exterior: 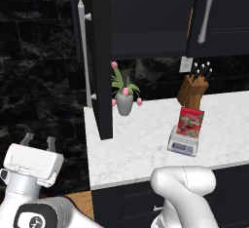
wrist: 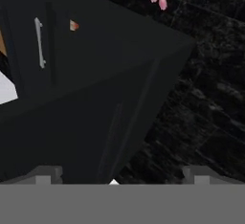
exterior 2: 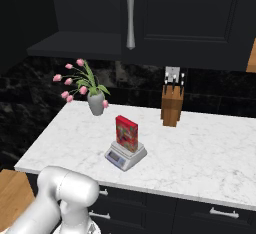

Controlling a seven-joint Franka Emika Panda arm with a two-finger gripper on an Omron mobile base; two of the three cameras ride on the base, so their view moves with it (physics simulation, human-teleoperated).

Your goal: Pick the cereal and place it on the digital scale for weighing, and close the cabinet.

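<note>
A: Closing the cabinet [exterior: 99, 61] is the step in hand, judging by the cereal [exterior: 190, 122] already set upright on the scale [exterior: 183, 145] on the worktop [exterior: 136, 144].

B: The open door should be pushed flat, from its outer face. The claw [exterior: 38, 142] is seen open and empty, low at left; the door stands just right of it.

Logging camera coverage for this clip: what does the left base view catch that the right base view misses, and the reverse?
Left base only: the tool, open and low at left, beside the open cabinet door seen edge-on with its bar handle.
Right base only: the far-right drawer handle under the counter.
Both: the cereal upright on the digital scale, the tulip vase and the knife block.
</note>
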